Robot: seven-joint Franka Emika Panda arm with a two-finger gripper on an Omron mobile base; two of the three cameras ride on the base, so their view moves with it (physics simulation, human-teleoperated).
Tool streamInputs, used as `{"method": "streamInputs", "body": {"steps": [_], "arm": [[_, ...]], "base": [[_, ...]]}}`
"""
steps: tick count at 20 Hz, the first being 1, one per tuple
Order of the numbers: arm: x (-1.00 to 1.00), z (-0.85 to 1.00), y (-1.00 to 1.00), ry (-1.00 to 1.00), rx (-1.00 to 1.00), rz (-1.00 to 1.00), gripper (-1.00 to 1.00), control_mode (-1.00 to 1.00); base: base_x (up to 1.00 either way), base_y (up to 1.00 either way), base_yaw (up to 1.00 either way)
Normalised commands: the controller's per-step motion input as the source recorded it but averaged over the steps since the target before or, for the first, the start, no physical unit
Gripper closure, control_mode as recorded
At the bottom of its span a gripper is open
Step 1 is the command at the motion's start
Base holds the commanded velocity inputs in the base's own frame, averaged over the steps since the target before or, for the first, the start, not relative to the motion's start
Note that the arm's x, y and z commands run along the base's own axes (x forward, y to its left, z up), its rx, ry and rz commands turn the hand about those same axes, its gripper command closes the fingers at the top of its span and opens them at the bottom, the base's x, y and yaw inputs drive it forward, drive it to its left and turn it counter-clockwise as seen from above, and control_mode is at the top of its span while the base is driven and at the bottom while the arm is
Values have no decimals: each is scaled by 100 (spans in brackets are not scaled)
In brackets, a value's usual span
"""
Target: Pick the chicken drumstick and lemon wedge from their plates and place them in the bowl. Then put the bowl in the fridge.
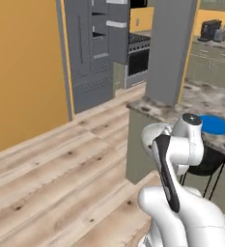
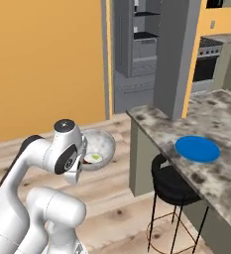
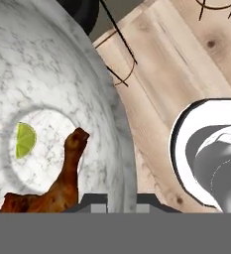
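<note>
The speckled grey-white bowl [image 2: 103, 144] hangs over the wooden floor, held at its rim beside my arm. My gripper [image 3: 122, 201] is shut on the bowl [image 3: 62, 74], one fingertip inside the rim and one outside. Inside lie the brown chicken drumstick [image 3: 62, 183] and the yellow-green lemon wedge [image 3: 25, 140], which is also seen in the right base view [image 2: 95, 158]. The blue plate [image 2: 197, 149] sits bare on the marble counter. The dark grey fridge [image 1: 92, 48] stands open across the floor, shelves showing. The pale plate is out of view.
A marble-topped island counter [image 2: 216, 114] juts out on the right, with a black stool [image 2: 174, 186] tucked under it. A tall grey panel [image 1: 171, 48] rises at the counter's far end. Beyond is a range [image 1: 138, 58]. Open wooden floor [image 1: 61, 169] leads to the fridge.
</note>
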Motion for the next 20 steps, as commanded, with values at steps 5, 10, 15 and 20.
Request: {"method": "streamInputs", "body": {"steps": [5,10,15,20], "arm": [[0,0,0,0,0,0,100,100],[0,0,0,0,0,0,100,100],[0,0,0,0,0,0,100,100],[0,0,0,0,0,0,100,100]], "base": [[65,21,37],[88,37,8],[92,37,0],[90,30,-9]]}}
